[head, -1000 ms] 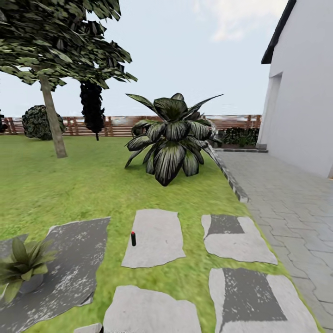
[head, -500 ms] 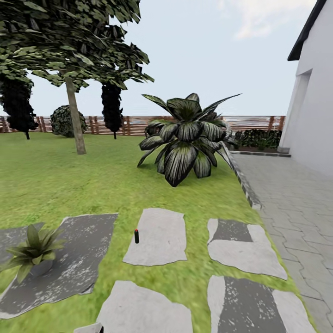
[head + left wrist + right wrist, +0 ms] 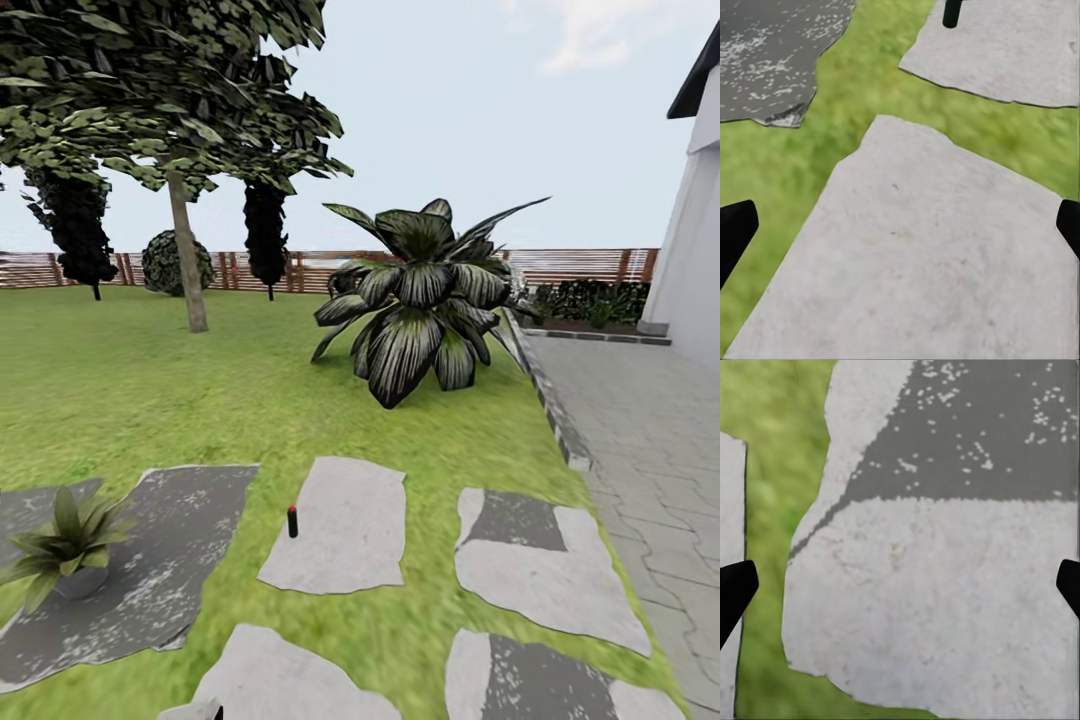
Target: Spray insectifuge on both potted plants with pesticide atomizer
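Pesticide atomizer [image 3: 292, 521]: upright at the left edge of a pale stone slab [image 3: 345, 530], roughly 11 o'clock from the robot, unheld. Potted plant [image 3: 65, 540]: one seen, about 10 o'clock, on a dark slab. Left gripper [image 3: 900, 232]: fingers spread wide, empty. Right gripper [image 3: 900, 592]: likewise apart, empty. Risk: slim bottle may topple if a finger clips it on approach.

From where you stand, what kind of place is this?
Most likely a home garden: a green lawn set with grey stone slabs, a brown slatted wooden fence behind, and a small potted plant.
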You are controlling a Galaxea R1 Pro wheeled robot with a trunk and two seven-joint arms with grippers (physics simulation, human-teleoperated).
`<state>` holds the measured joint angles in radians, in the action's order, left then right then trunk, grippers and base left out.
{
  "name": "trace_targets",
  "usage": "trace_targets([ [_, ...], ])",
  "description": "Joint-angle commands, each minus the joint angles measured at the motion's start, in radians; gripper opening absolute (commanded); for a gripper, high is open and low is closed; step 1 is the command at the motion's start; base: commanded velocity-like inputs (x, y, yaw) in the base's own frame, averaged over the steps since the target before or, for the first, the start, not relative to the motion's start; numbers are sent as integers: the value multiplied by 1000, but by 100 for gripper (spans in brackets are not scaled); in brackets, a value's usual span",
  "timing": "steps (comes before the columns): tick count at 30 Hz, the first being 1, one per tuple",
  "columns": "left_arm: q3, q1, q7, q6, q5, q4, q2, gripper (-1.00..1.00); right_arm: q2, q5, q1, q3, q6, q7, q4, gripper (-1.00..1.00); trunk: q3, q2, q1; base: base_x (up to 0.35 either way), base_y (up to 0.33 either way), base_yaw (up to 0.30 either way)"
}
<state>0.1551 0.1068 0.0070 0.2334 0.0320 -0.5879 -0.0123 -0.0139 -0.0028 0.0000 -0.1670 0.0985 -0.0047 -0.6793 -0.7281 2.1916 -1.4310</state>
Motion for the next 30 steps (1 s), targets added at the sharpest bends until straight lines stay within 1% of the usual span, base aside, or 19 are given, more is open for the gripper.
trace_targets([
  [1,0,1,1,3,3,1,0,100,0,0,0,0,5,0,-2,100,-1,0,0,253,-259,138],
  [12,0,1,1,3,3,0,0,100,0,0,0,0,5,0,0,100,-6,0,0,253,-258,137],
  [16,1,1,2,2,2,-1,-2,100,0,0,0,1,5,0,1,100,-7,0,0,240,-242,69],
  [21,-1,3,3,-5,-2,-10,1,100,0,8,0,3,5,0,0,100,-7,0,0,63,-62,12],
  [24,-1,14,2,-31,-2,-16,0,100,0,10,0,4,11,1,-5,100,-7,0,0,11,-11,2],
  [25,-2,40,1,-68,-2,-22,0,100,-2,10,0,4,15,3,-16,100,-7,0,0,6,-6,1],
  [26,-2,81,-1,-122,-2,-28,0,100,-5,10,0,4,22,4,-46,100,-7,0,0,4,-4,1],
  [27,-2,106,-3,-152,-2,-30,0,100,-5,9,0,4,30,4,-69,100,-7,0,0,3,-3,1],
  [28,-2,159,-13,-213,-1,-34,0,100,-7,8,0,4,59,5,-122,100,-7,0,0,2,-2,0],
  [29,-2,211,-27,-262,-1,-36,0,100,-8,6,0,4,110,5,-178,100,-7,0,0,1,-1,0],
  [30,-2,300,-60,-318,0,-38,1,100,-10,3,0,4,250,7,-275,100,-7,0,0,0,0,0],
])
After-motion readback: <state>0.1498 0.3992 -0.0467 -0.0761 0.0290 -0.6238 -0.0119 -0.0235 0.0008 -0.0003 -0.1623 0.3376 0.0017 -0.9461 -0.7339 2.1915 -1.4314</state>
